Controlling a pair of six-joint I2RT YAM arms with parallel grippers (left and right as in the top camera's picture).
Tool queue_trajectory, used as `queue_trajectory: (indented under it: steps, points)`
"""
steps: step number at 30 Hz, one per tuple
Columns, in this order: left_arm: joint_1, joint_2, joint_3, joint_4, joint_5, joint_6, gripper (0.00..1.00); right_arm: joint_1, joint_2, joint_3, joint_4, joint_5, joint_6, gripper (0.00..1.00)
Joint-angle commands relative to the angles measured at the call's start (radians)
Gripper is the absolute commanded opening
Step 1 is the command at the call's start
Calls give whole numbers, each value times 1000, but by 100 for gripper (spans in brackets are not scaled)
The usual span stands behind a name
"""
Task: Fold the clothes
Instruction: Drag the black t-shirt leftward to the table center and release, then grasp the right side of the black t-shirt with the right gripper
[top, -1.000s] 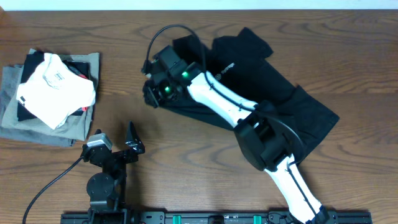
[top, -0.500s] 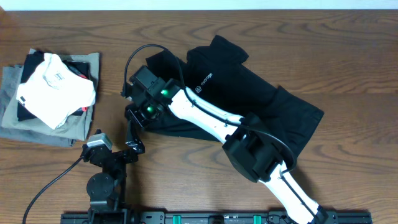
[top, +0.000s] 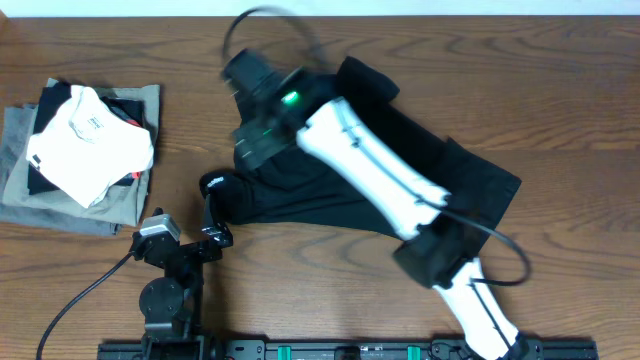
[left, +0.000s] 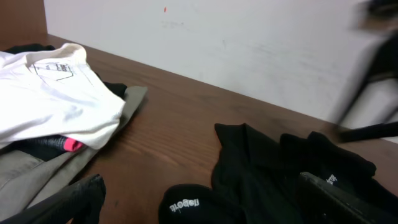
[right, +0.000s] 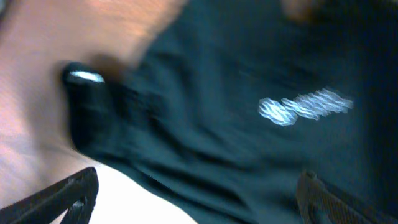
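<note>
Gaping empty, left end effector (left: 199, 183) and right end effector (right: 199, 175) face the black T-shirt (top: 310, 198).

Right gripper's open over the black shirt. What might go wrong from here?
1. A bunched corner of the black T-shirt lies well below the fingertips of the open left gripper. Lowering that arm may snag and drag the fabric.
2. The shirt lies crumpled in overlapping layers under the open right gripper. A grasp here might pinch several layers and give a crooked fold.
</note>
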Motion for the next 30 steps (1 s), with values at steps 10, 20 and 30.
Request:
queue_trajectory:
  steps: [10,20,30]
  points:
    - [5,-4,-24,-33,-8,16,98,-383,-130,-54,-315,46,70,99]
    - [5,-4,-24,-33,-8,16,98,-595,-352,-185,-315,57,103,99]
    - [5,-4,-24,-33,-8,16,98,-660,-554,-646,-267,-5,125,99]
